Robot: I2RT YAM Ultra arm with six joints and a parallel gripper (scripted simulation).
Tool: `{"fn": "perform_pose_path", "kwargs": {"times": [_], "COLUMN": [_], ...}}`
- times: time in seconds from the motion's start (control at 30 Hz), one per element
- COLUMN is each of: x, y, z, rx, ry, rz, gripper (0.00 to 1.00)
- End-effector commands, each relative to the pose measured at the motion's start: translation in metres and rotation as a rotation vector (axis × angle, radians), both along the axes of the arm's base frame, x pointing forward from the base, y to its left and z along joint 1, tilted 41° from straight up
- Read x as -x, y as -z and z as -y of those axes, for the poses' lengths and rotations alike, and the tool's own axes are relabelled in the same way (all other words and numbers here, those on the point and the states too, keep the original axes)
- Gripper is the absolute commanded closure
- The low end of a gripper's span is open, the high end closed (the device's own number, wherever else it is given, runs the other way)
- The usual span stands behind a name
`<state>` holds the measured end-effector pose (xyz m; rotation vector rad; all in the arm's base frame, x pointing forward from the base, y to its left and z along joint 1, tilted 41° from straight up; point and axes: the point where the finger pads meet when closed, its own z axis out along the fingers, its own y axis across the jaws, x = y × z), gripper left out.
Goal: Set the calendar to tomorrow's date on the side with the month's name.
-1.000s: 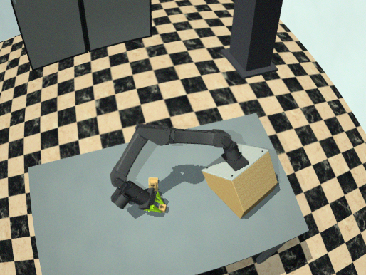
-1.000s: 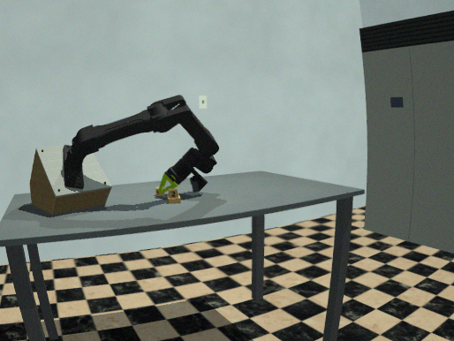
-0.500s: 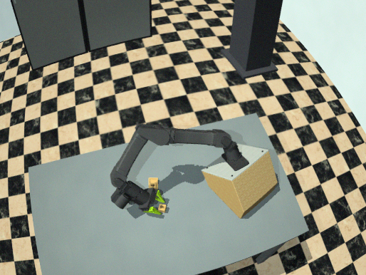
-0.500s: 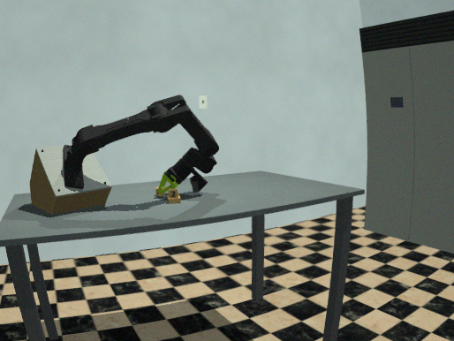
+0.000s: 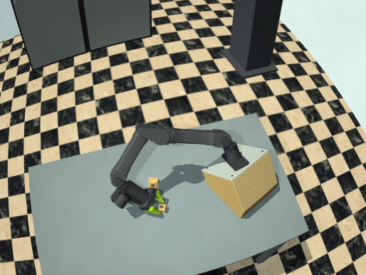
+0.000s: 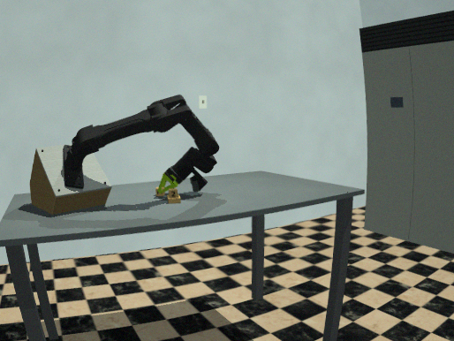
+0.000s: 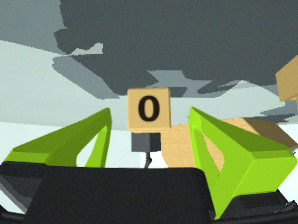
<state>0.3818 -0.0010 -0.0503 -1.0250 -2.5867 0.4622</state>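
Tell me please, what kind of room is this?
Probably a bare indoor workroom: a checkered tile floor, grey cabinets by the wall, and a grey table carrying the robot arm.
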Motion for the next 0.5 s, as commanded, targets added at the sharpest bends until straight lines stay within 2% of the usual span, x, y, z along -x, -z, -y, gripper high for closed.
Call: {"fn": "perform_pose_path", "kwargs": {"times": [0.0,0.2,0.47], "x": [-0.007,0.001,0.004], "y": [-0.026,-0.033,-0.057], "z": [-0.021,-0.028,-0.047], "rx": [-0.01,-0.009,-0.012], "ry": [-0.021,-0.021,-0.021], "rz": [0.045,0.029,0.045], "gripper": [0.36,0.36,0.36]}}
